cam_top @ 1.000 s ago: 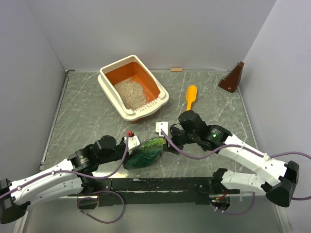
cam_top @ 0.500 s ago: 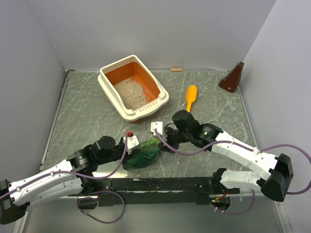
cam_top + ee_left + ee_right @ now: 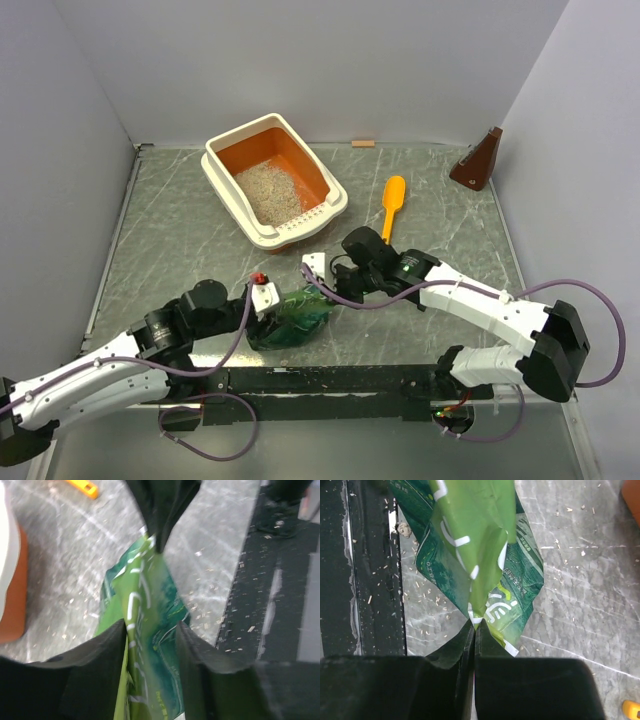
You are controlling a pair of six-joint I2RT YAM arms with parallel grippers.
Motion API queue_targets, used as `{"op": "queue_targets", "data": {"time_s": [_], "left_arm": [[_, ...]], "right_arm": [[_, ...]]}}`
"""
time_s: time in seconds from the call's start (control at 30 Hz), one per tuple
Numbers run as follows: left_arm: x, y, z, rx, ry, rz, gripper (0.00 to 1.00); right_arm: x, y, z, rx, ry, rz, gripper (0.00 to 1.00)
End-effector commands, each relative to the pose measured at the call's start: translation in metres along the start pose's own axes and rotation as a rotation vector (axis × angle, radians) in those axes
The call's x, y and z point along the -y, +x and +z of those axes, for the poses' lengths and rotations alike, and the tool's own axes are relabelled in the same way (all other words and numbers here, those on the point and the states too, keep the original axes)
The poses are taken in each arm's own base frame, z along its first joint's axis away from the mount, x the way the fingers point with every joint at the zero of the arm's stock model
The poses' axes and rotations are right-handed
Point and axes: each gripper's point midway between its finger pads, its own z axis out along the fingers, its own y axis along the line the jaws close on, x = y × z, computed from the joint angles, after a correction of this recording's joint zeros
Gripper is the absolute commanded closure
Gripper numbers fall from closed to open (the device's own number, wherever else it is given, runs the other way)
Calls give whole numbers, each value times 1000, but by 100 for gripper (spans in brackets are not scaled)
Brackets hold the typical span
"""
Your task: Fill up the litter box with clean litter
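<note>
The right pincer (image 3: pixel 474 630) is pressed together on a corner of the green bag (image 3: pixel 292 315), and the left pincer (image 3: pixel 150 627) is opening around the bag's body from the near-left side. The bag sits low over the near tabletop (image 3: pixel 170 230). The litter box (image 3: pixel 215 175) lies further off, with some clean litter (image 3: pixel 268 192) inside. This looks like the gripping step. Next, both arms should probably lift together, move over the box, and tip the bag.

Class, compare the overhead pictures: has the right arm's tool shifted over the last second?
Yes. The right tool, pinching the crinkled green plastic bag, has shifted left, farther from the yellow-orange plastic scoop, which stayed put.
</note>
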Motion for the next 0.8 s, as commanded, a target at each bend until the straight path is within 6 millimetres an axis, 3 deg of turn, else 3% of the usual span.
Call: {"op": "queue_targets", "data": {"time_s": [0.0, 0.17, 0.43, 0.6, 0.77], "left_arm": [[22, -40, 1, 94, 153, 66, 48], [28, -26, 18, 7, 209, 71, 47], [16, -8, 36, -71, 163, 94, 51], [-2, 3, 39, -133, 67, 98, 99], [-28, 5, 29, -125, -88, 124, 99]], "right_arm": [[-4, -18, -8, 45, -25, -19, 100], [-8, -28, -17, 76, -31, -43, 100], [-16, -30, -28, 110, -39, -69, 100], [-19, -29, -35, 106, -32, -66, 100], [-22, -21, -49, 86, 5, -65, 100]]}}
